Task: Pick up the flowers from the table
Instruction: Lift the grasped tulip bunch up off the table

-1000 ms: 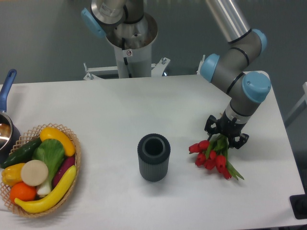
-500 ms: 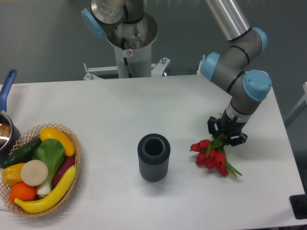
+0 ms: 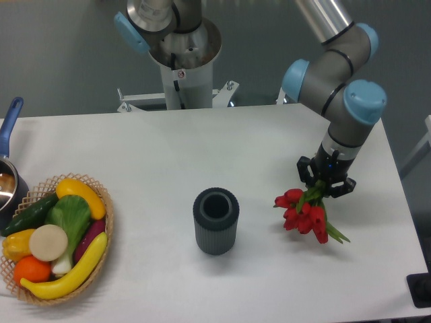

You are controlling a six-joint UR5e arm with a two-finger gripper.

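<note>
My gripper (image 3: 326, 184) pinches the tulips (image 3: 306, 214) by their stems, blooms hanging below my jaws, right of the dark ribbed cup (image 3: 215, 221).

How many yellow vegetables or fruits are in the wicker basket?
3 visible in the wicker basket: a yellow pepper at the top, a banana along the lower right edge, and a small yellow piece at the left. Others may be hidden underneath.

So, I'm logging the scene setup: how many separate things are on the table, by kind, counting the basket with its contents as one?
Bunch of flowers, held in the hand: 1
Dark ribbed cup: 1
Wicker basket of vegetables: 1
Pot with blue handle, at the left edge: 1
Total: 4
</note>
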